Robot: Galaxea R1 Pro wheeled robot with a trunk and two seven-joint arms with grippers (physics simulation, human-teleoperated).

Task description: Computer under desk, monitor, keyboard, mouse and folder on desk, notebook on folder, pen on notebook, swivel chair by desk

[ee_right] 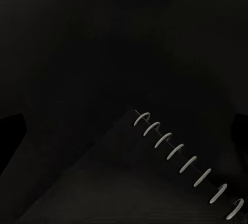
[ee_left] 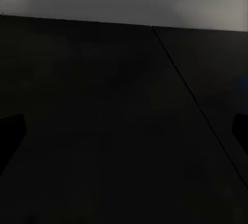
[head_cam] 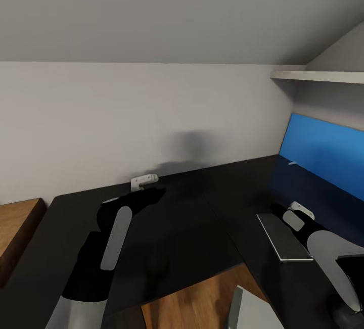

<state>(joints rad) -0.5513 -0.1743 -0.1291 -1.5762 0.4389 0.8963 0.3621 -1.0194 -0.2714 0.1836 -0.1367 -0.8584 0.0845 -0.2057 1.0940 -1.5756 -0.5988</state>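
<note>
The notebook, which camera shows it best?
The right wrist view: the notebook is close, its white spiral rings plain against the desk. The head view shows it small, partly behind the right arm. The left wrist view looks along the desk.

I find no legible text, label, brand, number or sign in any view. The black surface (head_cam: 182, 228) bears no markings, the blue back panel (head_cam: 328, 149) along its far right edge is plain, and the spiral-bound notebook (ee_right: 129, 182) shows a dark, unprinted cover.
</note>
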